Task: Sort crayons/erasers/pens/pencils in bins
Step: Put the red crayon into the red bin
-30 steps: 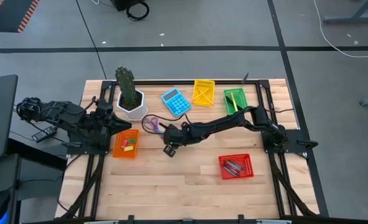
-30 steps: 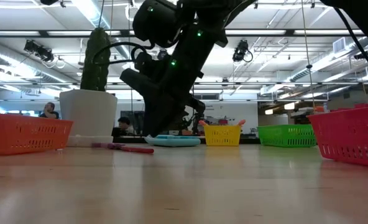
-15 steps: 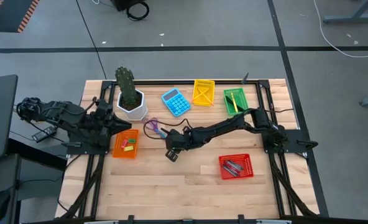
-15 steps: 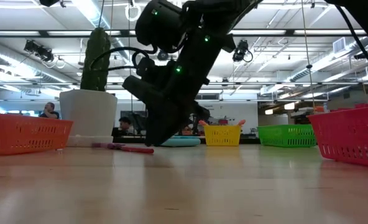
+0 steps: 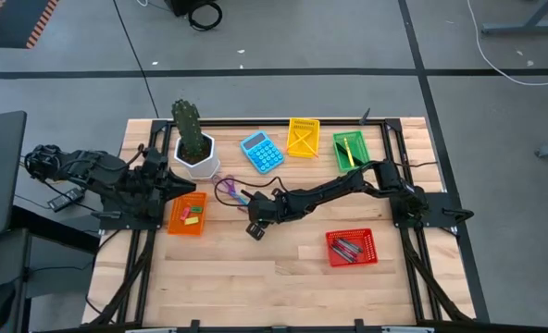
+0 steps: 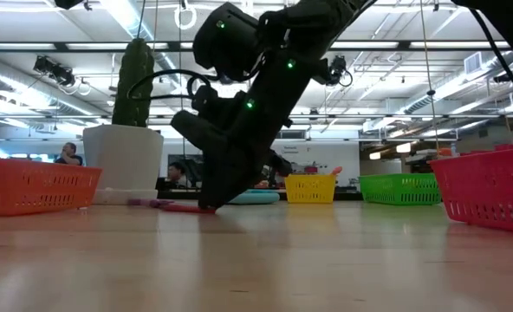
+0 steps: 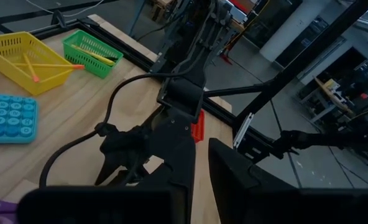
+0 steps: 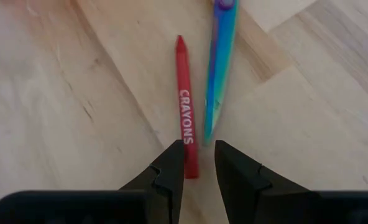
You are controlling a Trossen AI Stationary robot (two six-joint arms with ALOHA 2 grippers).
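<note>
A red crayon (image 8: pixel 185 118) marked CRAYONS lies flat on the wood beside the blue blade of the purple-handled scissors (image 8: pixel 220 68). My right gripper (image 8: pixel 199 163) is open and down at the table, pointing steeply down. Its two fingers stand on either side of the crayon's near end. It also shows in the high view (image 5: pixel 250 207) and the low view (image 6: pixel 206 204). My left gripper (image 5: pixel 177 185) waits, open, by the orange bin (image 5: pixel 186 225), which holds pink and green erasers.
The yellow bin (image 5: pixel 303 125) holds orange pencils. The green bin (image 5: pixel 350 137) holds yellow sticks. The red bin (image 5: pixel 351 260) holds dark pens. A blue calculator (image 5: pixel 262 152) and a white plant pot (image 5: pixel 196 159) stand at the far side. Bare wood lies toward the near edge.
My right gripper has come down to the table and tipped steeper, closing in on the red crayon beside the scissors. The crayon and the scissors have stayed where they were.
</note>
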